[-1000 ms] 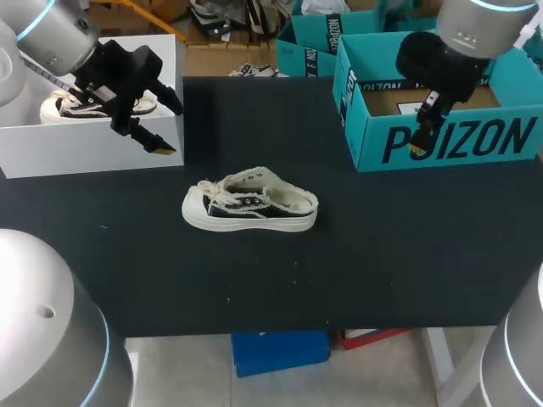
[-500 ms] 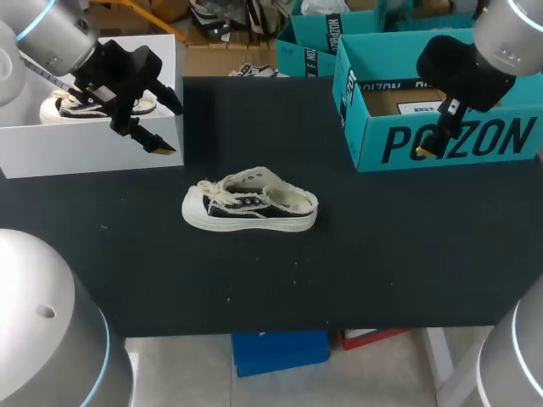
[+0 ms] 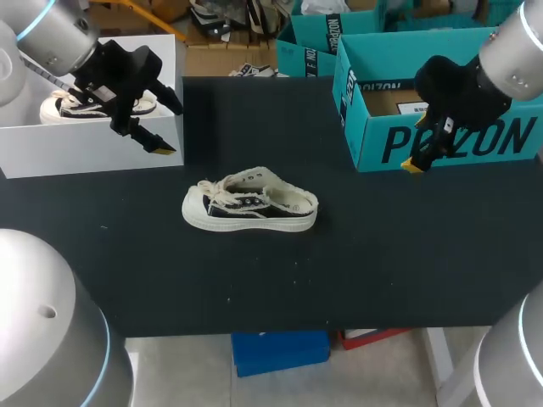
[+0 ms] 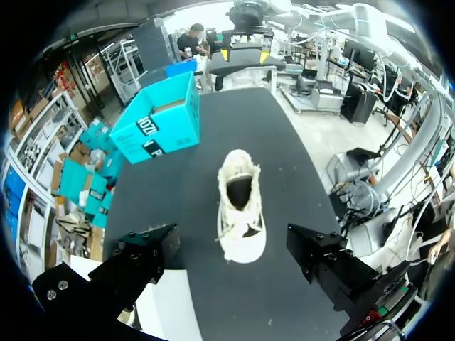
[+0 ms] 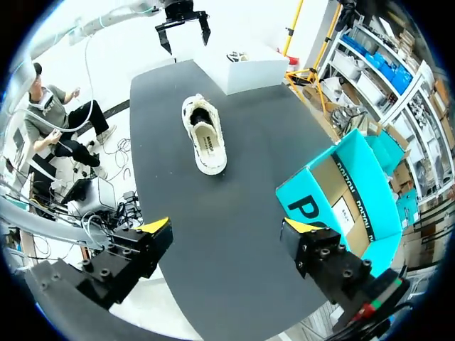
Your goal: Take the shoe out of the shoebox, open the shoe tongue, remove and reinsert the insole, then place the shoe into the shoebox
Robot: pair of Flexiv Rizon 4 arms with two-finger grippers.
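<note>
While your left gripper and right gripper hang empty, jaws spread wide, your dark canvas shoe sits on its rubber sole midway between the side edges of the table, teal cardboard shoebox at the right rear corner

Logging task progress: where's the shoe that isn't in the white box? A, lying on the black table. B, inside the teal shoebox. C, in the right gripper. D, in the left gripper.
A: the shoe lies on the black table, apart from the teal shoebox, and both the left gripper and right gripper are open.
</note>
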